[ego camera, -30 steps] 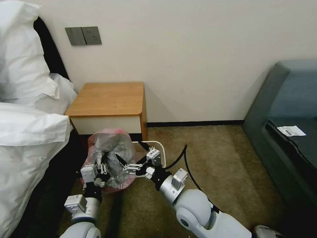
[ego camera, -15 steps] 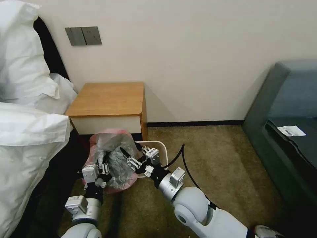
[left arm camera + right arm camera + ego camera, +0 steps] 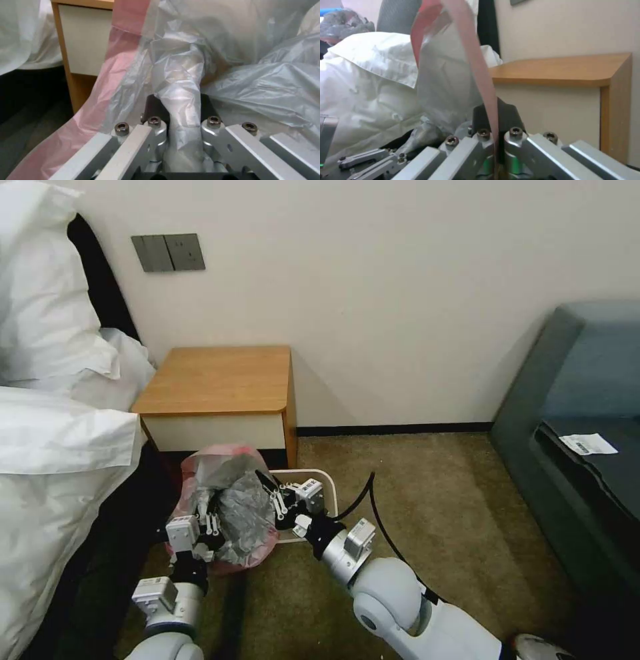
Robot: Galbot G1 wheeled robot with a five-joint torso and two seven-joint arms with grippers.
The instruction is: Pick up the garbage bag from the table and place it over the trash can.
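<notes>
**A:** Head view check: where's the garbage bag [image 3: 230, 507] at?

**B:** Bunched up over the left half of the trash can [image 3: 319, 478], on the carpet right in front of the table [image 3: 217, 379]. Cream rim pokes out on the right side.

**A:** And the claws?

**B:** Left gripper [image 3: 207, 518] is clamped on a grey fold of the bag. Right gripper [image 3: 272, 493] is pinching the pink band at the rim.
</notes>
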